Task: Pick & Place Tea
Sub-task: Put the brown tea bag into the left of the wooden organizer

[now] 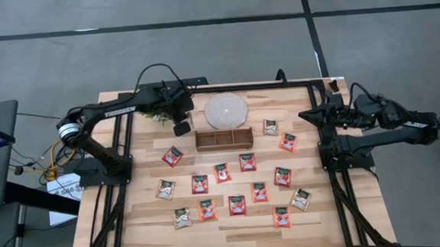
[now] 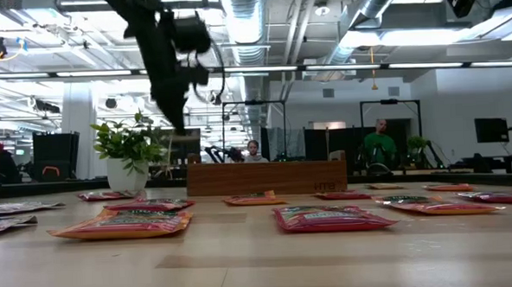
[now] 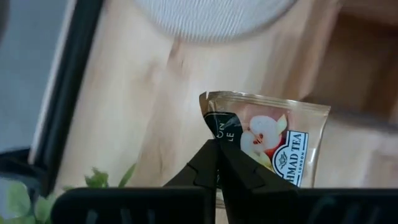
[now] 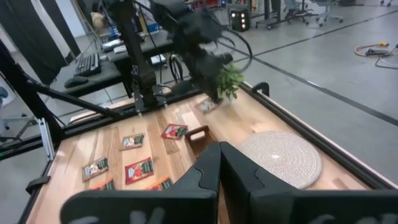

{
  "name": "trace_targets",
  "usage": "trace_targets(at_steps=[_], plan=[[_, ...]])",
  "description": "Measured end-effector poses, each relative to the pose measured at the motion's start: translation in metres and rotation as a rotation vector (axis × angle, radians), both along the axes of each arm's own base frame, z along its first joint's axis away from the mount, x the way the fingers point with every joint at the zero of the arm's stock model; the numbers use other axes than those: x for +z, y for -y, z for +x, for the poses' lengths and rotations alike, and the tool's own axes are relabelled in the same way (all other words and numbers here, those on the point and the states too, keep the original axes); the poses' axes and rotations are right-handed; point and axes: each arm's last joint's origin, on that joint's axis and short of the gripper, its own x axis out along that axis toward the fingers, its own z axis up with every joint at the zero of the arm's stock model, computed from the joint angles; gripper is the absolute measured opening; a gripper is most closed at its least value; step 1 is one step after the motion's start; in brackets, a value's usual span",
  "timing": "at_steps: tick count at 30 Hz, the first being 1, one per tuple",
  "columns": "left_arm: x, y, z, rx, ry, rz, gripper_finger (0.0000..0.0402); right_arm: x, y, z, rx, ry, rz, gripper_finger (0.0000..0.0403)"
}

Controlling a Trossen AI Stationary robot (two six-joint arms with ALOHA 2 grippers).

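The left gripper [image 3: 217, 163], jaws clenched on one corner of a pale tea sachet [image 3: 273, 143] above the worktop [image 1: 134, 221], could let it twist free; right gripper [image 4: 219, 163] waits, clenched empty.

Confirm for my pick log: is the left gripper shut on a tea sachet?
Yes. The left gripper is shut, pinching the corner of a pale tea sachet.

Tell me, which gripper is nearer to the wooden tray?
Left. The left gripper, shut on a tea sachet, is just beside the wooden tray's end. The right gripper waits farther off, at the table's edge.
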Motion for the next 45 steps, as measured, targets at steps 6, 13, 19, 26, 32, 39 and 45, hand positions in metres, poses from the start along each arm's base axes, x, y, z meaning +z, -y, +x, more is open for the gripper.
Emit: trace_targets(at_steps=[6, 13, 19, 26, 32, 39, 45], plan=[[0.024, 0.041, 0.024, -0.083, 0.109, 0.161, 0.0001, 0.0, 0.0, 0.0, 0.0, -0.003, 0.0, 0.0], [0.031, 0.081, 0.05, -0.092, 0.182, 0.416, 0.0001, -0.001, 0.0, 0.0, 0.0, -0.011, 0.0, 0.0], [0.021, 0.097, 0.064, -0.092, 0.13, 0.574, 0.0001, -0.001, 0.0, 0.0, 0.006, -0.022, -0.026, 0.0], [-0.012, 0.121, 0.085, -0.091, 0.002, 0.739, 0.0001, -0.004, 0.0, -0.001, 0.015, -0.052, -0.058, 0.0], [-0.043, 0.142, 0.096, -0.103, -0.094, 0.847, 0.0001, -0.007, 0.0, -0.003, 0.017, -0.093, -0.057, 0.0], [-0.058, 0.148, 0.1, -0.022, -0.065, 0.87, 0.0001, -0.01, 0.0, -0.003, 0.018, -0.119, -0.057, 0.0], [-0.061, 0.148, 0.095, 0.001, -0.08, 0.837, 0.0001, -0.01, -0.001, -0.003, 0.043, -0.117, -0.049, 0.0]])
